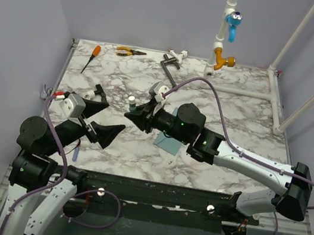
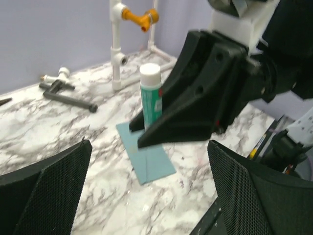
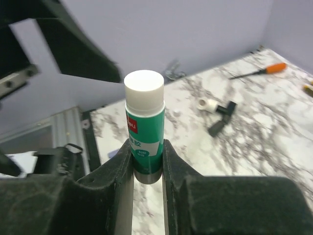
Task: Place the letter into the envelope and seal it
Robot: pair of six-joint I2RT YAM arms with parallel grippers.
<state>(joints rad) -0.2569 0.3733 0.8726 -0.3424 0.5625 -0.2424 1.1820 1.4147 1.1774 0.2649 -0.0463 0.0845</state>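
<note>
Fingers (image 2: 49, 191) of the left gripper (image 1: 102, 114) stood wide apart with nothing between them, moving in the air to the left of the envelope (image 2: 149, 159) and aimed toward it. The envelope lay flat on the marble table (image 1: 235, 115), partly under the right arm, its flap apparently folded down. I couldn't tell whether it was stuck.

Raised off the table near the envelope's left end, the right gripper (image 3: 146, 152) was clamped snugly on a green glue stick (image 3: 144, 127), held upright with its white cap on.

I couldn't see the letter anywhere, so I guessed it was already tucked inside. With the cap on, gluing and pressing the flap looked like the work left.

Well beyond the envelope lay a grey handle tool (image 1: 169, 65), pliers (image 1: 129, 52) and a screwdriver (image 1: 91, 58), untouched.
</note>
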